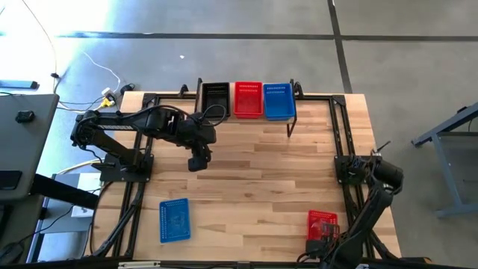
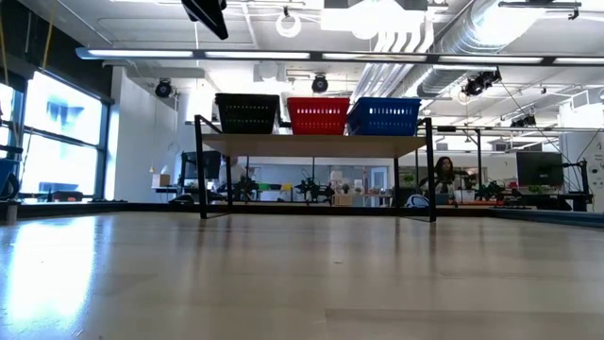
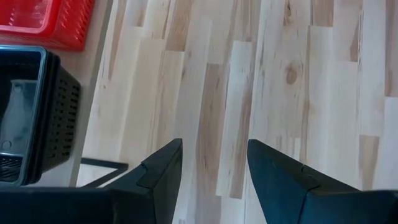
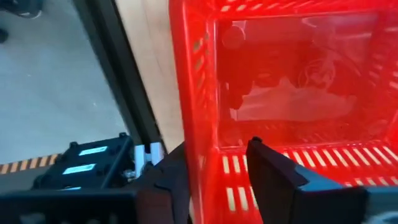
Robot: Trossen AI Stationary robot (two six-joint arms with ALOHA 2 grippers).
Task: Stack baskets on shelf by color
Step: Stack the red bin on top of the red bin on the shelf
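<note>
On the shelf (image 2: 316,144) at the table's far edge stand a black basket (image 2: 247,113), a red basket (image 2: 318,115) and a blue basket (image 2: 385,115) side by side. Another red basket (image 1: 323,221) rests on its bottom at the near right of the table. My right gripper (image 4: 217,144) points down over it, open. One finger (image 4: 273,177) is inside the basket and the other outside its short wall (image 4: 196,124); a gap shows at the inner finger. My left gripper (image 1: 196,163) hangs open above the table in front of the shelf, holding nothing.
A loose blue basket (image 1: 174,220) lies on the table at the near left. Black frame rails (image 1: 345,134) run along the table's sides, with the arm bases on them. Bare wood lies between the shelf and the near baskets.
</note>
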